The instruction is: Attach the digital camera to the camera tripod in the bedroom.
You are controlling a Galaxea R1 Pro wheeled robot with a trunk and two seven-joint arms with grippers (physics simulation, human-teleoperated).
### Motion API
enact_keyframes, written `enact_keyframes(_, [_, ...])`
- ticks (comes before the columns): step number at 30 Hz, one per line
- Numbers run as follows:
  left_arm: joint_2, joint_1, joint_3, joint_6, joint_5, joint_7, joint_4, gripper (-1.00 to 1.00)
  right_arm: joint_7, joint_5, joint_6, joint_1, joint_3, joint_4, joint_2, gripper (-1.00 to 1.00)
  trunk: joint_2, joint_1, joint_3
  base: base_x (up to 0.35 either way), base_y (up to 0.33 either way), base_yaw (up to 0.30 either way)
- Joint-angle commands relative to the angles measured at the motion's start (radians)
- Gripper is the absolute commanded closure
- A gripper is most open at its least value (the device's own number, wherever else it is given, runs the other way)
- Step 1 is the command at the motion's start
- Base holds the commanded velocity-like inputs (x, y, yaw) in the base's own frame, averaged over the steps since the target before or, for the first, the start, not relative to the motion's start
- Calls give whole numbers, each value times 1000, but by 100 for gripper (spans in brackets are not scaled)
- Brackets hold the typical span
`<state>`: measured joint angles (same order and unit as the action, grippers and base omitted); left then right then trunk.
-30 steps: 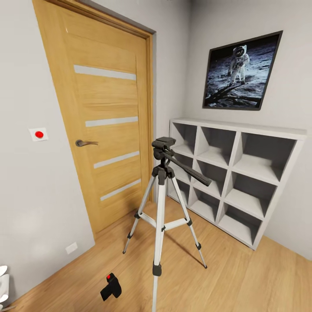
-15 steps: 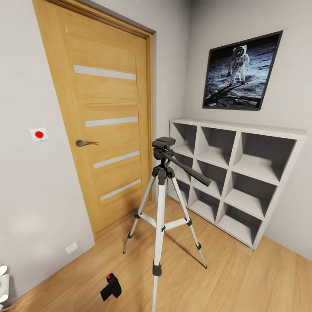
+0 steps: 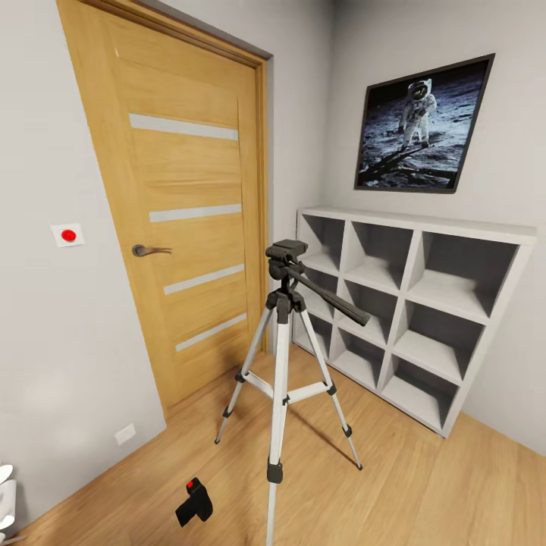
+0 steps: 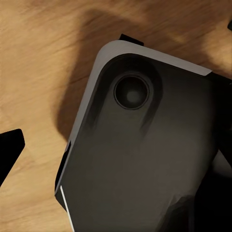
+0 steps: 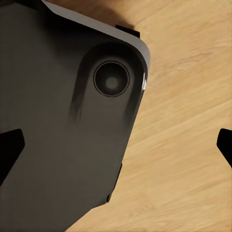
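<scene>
The digital camera (image 3: 196, 503) lies on the wood plank floor (image 3: 425, 485), just left of the camera tripod (image 3: 282, 356) standing before the oak door (image 3: 182, 220) and white cube shelf (image 3: 413, 303). Both arms' fingers look spread apart.

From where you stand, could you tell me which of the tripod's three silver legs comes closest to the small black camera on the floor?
The left leg, ending just behind the black camera; the other two legs plant farther away.

Dark grey robot base panel (image 4: 145, 164) with round recess over wood plank floor (image 4: 34, 72).
</scene>
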<state>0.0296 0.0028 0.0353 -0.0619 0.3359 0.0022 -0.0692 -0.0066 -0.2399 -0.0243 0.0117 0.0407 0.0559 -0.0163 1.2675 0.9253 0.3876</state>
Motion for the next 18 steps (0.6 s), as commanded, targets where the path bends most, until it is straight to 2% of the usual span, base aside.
enact_keyframes(1, [0,0,3,-1,2,0,-1,-100,-1,-3,-2,1,4,-1,0,-100,1,0,1,0,0,0])
enact_keyframes(18, [0,0,2,-1,3,-1,-1,-100,2,-8,-5,1,3,-1,-3,-100,1,0,1,0,0,0])
